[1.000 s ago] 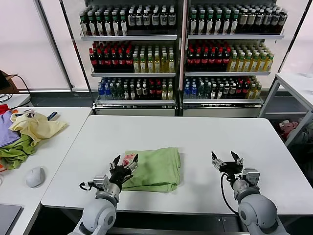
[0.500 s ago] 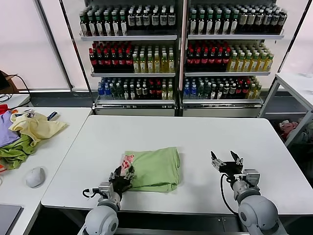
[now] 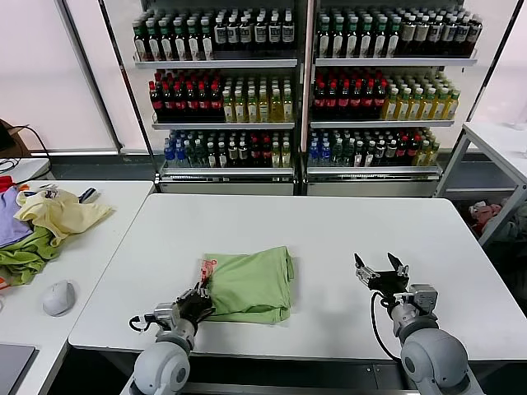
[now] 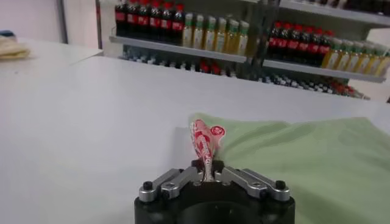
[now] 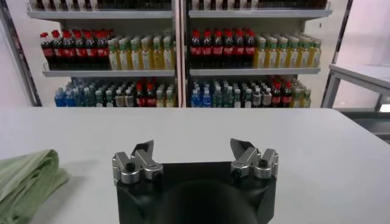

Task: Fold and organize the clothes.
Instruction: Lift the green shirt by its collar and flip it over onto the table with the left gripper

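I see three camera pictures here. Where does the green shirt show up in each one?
Head view: the shirt lies folded on the white table, its corner pinched by the left gripper.
Left wrist view: it fills the right side, its red-and-white patch rising from the fingers.
Right wrist view: only a folded edge at the picture's left border; the right gripper is open, apart from it.
Shared landmark: the bottle shelves behind.

no legible text, bottle labels (image 3: 222,37) too small, shirt patch (image 4: 204,141) print unreadable
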Tool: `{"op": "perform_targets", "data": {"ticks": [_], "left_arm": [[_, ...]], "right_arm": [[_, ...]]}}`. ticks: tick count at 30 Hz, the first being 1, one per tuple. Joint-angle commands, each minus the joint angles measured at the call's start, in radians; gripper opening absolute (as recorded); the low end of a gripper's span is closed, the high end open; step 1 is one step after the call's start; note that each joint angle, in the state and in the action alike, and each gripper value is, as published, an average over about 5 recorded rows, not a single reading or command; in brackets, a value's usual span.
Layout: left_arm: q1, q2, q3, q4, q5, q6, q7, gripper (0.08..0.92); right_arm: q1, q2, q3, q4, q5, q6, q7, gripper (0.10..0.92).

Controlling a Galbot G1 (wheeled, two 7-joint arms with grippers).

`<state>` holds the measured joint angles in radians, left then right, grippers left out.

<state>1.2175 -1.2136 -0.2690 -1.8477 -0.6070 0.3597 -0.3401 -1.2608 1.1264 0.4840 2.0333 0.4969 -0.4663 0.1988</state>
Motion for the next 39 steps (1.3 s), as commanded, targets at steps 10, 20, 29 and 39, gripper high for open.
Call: {"op": "perform_targets", "data": {"ticks": [10,20,29,39], "left_arm": [[0.051,0.214,-0.548,-0.168,-0.451,-0.031,0.031,0.127],[0.018,0.252,-0.447,-0.338,-0.405,-0.006,0.022,0.127],[-0.099,0.031,0.126,-0.066,0.130,-0.049,0.110,0.127],[-0.262,-0.142,0.368,0.089,0.268,-0.030,0.077,0.127]], "right_arm": [[0.019,0.013,-0.027,-0.004,-0.001,0.004,-0.001,0.823],[0.009,0.020,-0.025,0.015,-0.003,0.004,-0.001,0.823],[-0.025,0.025,0.007,0.036,-0.011,0.011,-0.003,0.823],[-0.035,0.017,0.047,0.050,0.003,0.012,-0.006,0.823]]}}
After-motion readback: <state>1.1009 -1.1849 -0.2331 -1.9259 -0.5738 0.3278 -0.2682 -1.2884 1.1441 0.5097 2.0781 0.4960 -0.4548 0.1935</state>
